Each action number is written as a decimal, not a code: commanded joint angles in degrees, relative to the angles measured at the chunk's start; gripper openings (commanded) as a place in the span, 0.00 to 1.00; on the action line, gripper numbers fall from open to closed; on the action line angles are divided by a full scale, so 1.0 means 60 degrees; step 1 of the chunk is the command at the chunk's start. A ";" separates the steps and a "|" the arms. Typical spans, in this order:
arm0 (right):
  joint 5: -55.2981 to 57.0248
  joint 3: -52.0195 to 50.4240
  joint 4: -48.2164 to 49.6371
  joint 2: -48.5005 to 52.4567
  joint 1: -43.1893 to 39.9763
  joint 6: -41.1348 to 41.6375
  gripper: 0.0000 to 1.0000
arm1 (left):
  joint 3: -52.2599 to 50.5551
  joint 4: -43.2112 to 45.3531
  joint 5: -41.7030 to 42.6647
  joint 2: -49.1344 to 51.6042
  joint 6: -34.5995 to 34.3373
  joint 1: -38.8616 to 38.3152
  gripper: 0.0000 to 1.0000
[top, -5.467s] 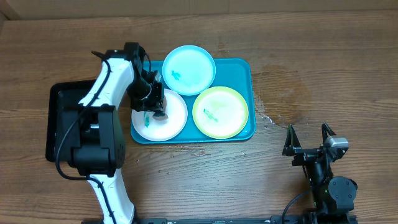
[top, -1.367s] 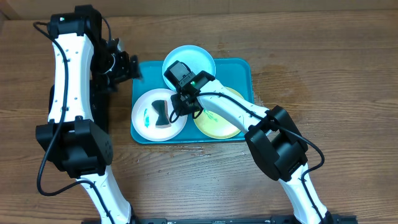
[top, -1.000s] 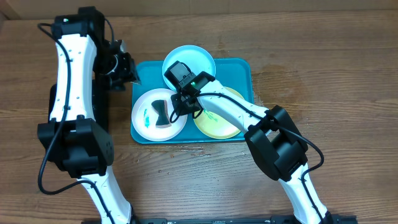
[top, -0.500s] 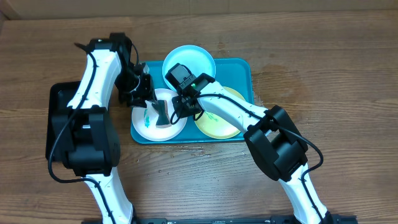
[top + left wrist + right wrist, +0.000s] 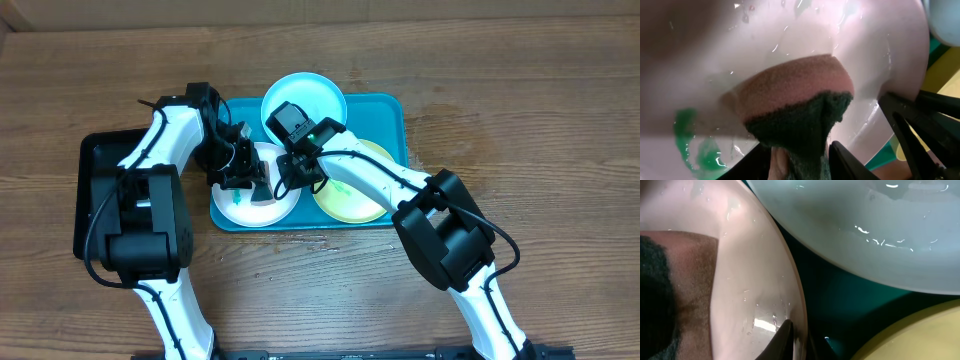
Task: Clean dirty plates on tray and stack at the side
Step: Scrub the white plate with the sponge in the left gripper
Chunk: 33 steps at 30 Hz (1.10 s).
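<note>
Far L on the wooden worktop: black tray, partly covered by the L arm, which is reached over to the L end of the teal tray. L end effector is closing on a sponge. Per L wrist cam it's about to be pinched at the dark green scourer side, and the pink-brown foam side is pressed onto the white plate. White plate is sat in the tray's front-L corner. Wet sheen and droplets are seen on it, plus a green smear beside the sponge, not covered by it. Just R of the sponge: R end effector, closed down on the white plate's R rim as far as can be told. In R wrist cam one fingertip is seen on the inner side of the rim; 2nd finger can't be made out there. R arm is laid diagonally across the tray middle. Light blue plate is at tray back-centre, lapped over the back rim, its near edge partly hidden by the R wrist. Its rim is just beside the white plate's; contact can't be told. Yellow-green plate is at front-R of tray, largely covered by the R arm. All 3 plates are on the tray. R of the tray a darker patch is seen on the worktop.
</note>
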 commanded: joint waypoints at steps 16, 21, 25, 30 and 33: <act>0.0098 -0.0073 -0.0149 0.0084 -0.0131 -0.0007 0.10 | -0.0011 -0.0073 -0.4717 0.0066 -0.0495 0.0055 0.04; 0.0102 -0.0073 -0.0142 0.0084 -0.0135 -0.0007 0.10 | 0.0441 -0.0539 -0.5479 0.0062 -0.0710 0.0262 0.04; 0.0098 -0.0073 -0.0080 0.0084 -0.0135 -0.0007 0.10 | 0.1122 -0.0929 -0.5493 0.0062 -0.1115 0.0433 0.04; 0.0098 -0.0073 -0.0073 0.0084 -0.0135 -0.0007 0.10 | 0.1676 -0.0958 -0.3701 0.0062 -0.1129 0.0310 0.04; 0.0098 -0.0073 -0.0040 0.0084 -0.0135 -0.0007 0.10 | 0.1537 -0.0594 -0.1770 0.0087 -0.1133 0.0211 0.04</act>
